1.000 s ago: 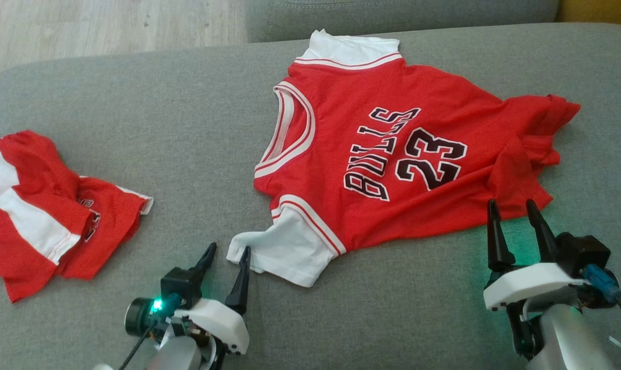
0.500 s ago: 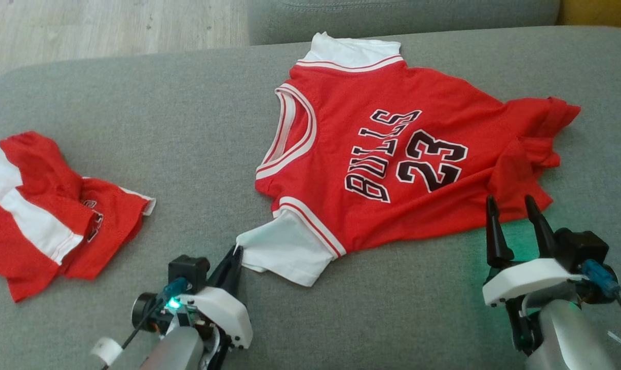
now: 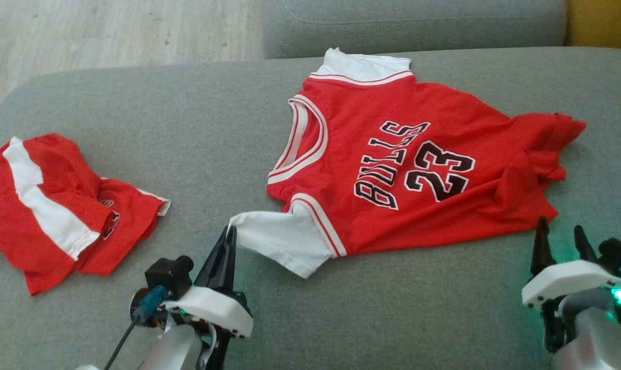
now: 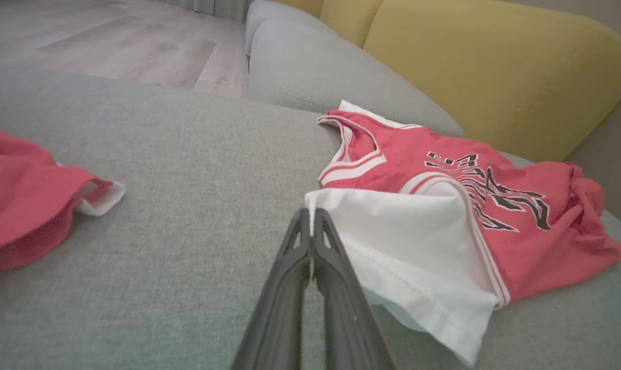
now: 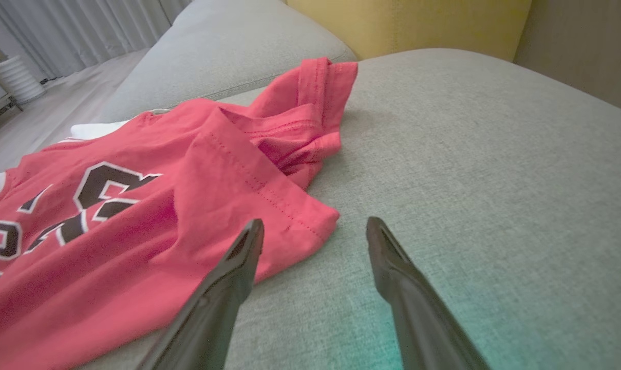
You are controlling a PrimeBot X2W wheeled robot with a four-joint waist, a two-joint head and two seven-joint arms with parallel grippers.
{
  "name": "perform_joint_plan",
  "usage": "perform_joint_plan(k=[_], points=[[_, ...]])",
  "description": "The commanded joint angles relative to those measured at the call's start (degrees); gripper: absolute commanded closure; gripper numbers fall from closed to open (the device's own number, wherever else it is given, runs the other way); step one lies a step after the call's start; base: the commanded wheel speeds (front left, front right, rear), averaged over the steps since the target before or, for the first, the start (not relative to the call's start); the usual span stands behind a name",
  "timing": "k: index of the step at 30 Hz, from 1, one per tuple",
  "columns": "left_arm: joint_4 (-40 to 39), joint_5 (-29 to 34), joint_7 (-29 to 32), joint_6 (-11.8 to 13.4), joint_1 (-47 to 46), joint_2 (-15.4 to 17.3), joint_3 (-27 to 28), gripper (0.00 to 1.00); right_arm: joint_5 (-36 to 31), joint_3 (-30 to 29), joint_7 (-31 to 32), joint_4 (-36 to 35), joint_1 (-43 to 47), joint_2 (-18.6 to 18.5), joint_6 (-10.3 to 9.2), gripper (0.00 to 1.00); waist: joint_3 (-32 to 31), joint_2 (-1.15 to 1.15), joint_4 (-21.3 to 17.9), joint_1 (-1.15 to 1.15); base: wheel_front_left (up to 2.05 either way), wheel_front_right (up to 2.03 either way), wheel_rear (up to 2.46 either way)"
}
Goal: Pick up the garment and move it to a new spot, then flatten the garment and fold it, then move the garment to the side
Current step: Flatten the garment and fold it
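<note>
Two red garments: one jersey (image 3: 418, 169), one shorts (image 3: 58, 205). Two grippers: left gripper (image 3: 231, 230), right gripper (image 3: 560, 225). One grey sofa (image 3: 187, 128).

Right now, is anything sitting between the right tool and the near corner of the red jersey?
Nothing visible. The open right tool sits right by the red jersey at its hem corner, with no bare cushion between them.

We were in a home, by all signs a living room. We worked over a broad grey upholstered sofa seat (image 3: 135, 128), with a second grey cushion (image 3: 413, 23) behind it and mustard-yellow back cushions (image 4: 495, 67) alongside. Pale wood-plank flooring (image 3: 110, 31) ran past the sofa, and long pleated curtains (image 5: 99, 31) hung at the far side.
</note>
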Motion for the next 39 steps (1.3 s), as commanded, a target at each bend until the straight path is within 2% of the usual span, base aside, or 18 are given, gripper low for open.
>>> perform_joint_plan(k=[1, 10, 14, 15, 16, 17, 18, 19, 24, 29, 33, 39], points=[[-2.5, -0.2, -0.7, -0.3, -0.7, 0.7, 2.1, 1.00, -0.6, 0.0, 0.0, -0.1, -3.3, -0.2, -0.04, 0.00, 0.0, 0.00, 0.4, 0.00, 0.00, 0.00, 0.00], [-8.1, 1.6, -0.8, -0.7, 1.5, 0.6, 0.1, 1.00, -11.5, -12.6, -0.9, 13.4, -11.5, -0.2, -0.04, 0.00, 1.9, 0.00, 2.3, 0.00, 0.00, 0.00, 0.00], [-8.5, 1.5, -0.8, -0.7, 1.5, 0.6, -0.3, 1.00, -15.3, -15.6, -1.5, 17.4, -13.9, -0.2, -0.04, 0.00, 2.4, 0.00, 3.0, 0.00, 0.00, 0.00, 0.00], [-8.5, 1.5, -0.8, -0.8, 1.5, 0.6, -0.3, 1.00, -16.1, -16.2, -1.7, 18.2, -14.3, -0.2, -0.04, 0.04, 2.4, 0.00, 3.1, 0.00, 0.00, 0.00, 0.00], [-8.5, 1.5, -0.8, -0.8, 1.5, 0.6, -0.3, 1.00, -16.1, -16.2, -1.7, 18.2, -14.3, -0.2, -0.04, 0.04, 2.4, 0.00, 3.1, 0.00, 0.00, 0.00, 0.00], [-8.5, 1.5, -0.8, -0.8, 1.5, 0.7, -0.2, 1.00, -16.6, -16.6, -1.8, 19.1, -14.8, -0.2, -0.04, 0.25, 2.4, 0.00, 3.2, 0.00, 0.00, 0.00, 0.00], [-8.5, 1.5, -0.8, -0.8, 1.5, 0.7, -0.1, 1.00, -17.1, -16.8, -2.0, 20.1, -15.3, -0.2, -0.04, 0.68, 2.3, 0.00, 3.2, 0.00, 0.00, 0.00, 0.00], [-8.5, 1.5, -0.8, -0.8, 1.6, 0.8, 0.1, 1.00, -17.7, -17.1, -2.1, 20.8, -15.6, -0.2, -0.04, 1.00, 2.2, 0.00, 3.1, 0.00, 0.00, 0.00, 0.00], [-9.0, 1.8, -0.8, -0.7, 1.8, 0.9, 1.6, 1.00, -19.7, -18.4, -2.7, 22.9, -16.8, -0.2, -0.04, 1.00, 0.9, 0.00, 2.5, 0.00, 0.00, 0.00, 0.00], [-10.7, 1.8, -0.8, -0.8, 2.2, 1.1, 3.1, 1.00, -19.1, -17.2, -3.6, 23.3, -18.0, -0.2, -0.04, 1.00, -1.4, 0.00, 1.2, 0.00, 0.00, 0.00, 0.00], [-13.7, 0.6, -0.8, -0.8, 2.2, 1.2, 5.4, 1.00, -15.8, -13.3, -3.9, 22.5, -20.1, -0.2, -0.04, 1.00, -3.8, 0.00, -0.3, 0.00, 0.00, 0.00, 0.00], [-18.7, -0.3, -0.8, -0.8, -0.1, 2.3, 8.1, 1.00, -7.6, -2.4, -3.9, 15.6, -22.6, -0.2, -0.04, 1.00, -6.4, 0.00, -2.0, 0.00, 0.00, 0.00, 0.00]])
